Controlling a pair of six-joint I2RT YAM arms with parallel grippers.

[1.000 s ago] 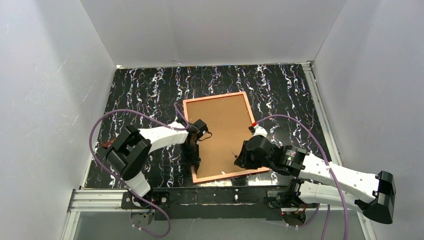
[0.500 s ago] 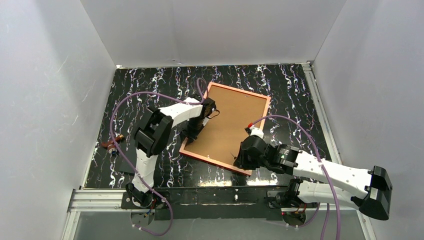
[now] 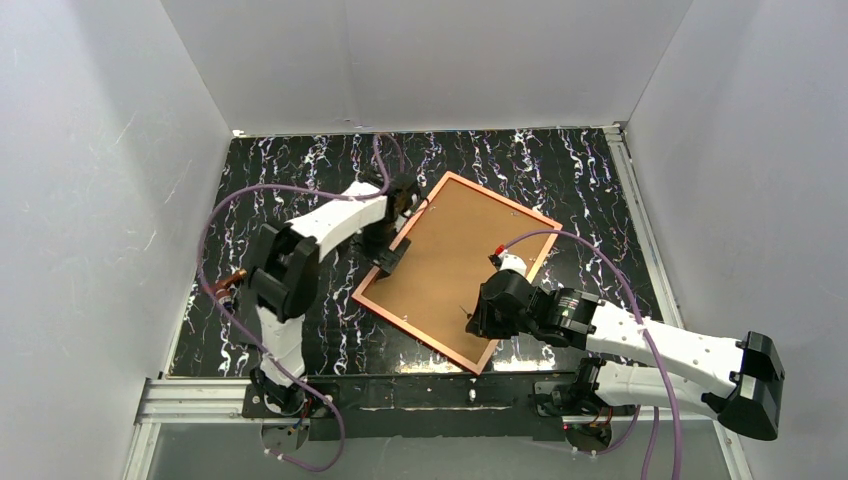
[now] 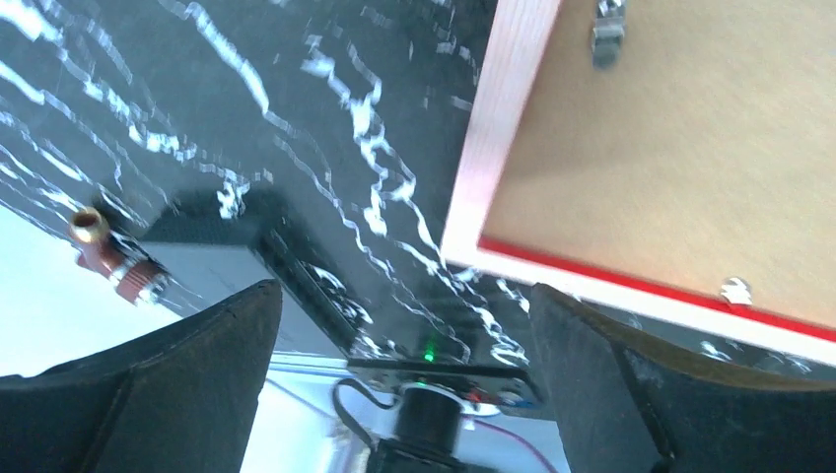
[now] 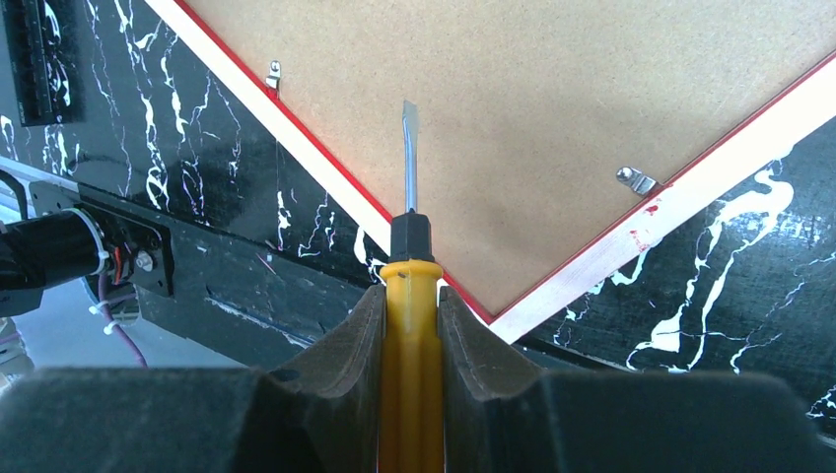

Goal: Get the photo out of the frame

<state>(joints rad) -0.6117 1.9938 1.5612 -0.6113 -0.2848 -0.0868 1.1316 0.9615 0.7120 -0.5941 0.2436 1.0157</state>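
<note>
Black, white-veined marbled bench [image 3: 300,170] carries everything. Far left: small red-and-brass fitting [image 3: 228,285], well apart from the work. Next, left gripper [image 4: 414,370]: jaws spread wide, nothing btwn them, i.e. released. In top view it sits just beside the left long edge of the thin red rectangular frame [image 3: 505,197]; whether it touches the rim, can't tell. Frame lies flat, face-down, turned diagonal: long axis runs far-right to near-left, w/ one corner pointing toward the arm bases. The photo [image 3: 450,270] is inside it, only its brown fibreboard back showing, print side hidden. Small silver metal tabs [image 5: 636,179] on the rim overlap the board, so it looks locked in; task prob. at an early stage. Right side: right gripper [image 5: 411,305] clenched on a yellow-handled flat-blade screwdriver [image 5: 410,236], blade out ahead of the jaws, tip over the board just inside the near corner. Tip touching or hovering, can't tell. Key relation: the nearest tabs lie off to either side of the blade, one left, one right, each on a rim side running away from that corner, none in line w/ the tip. Right arm is nearer + has the tool, so the coming move prob. needs the tip swung sideways to a tab. Left gripper looks placed to steady the frame.
</note>
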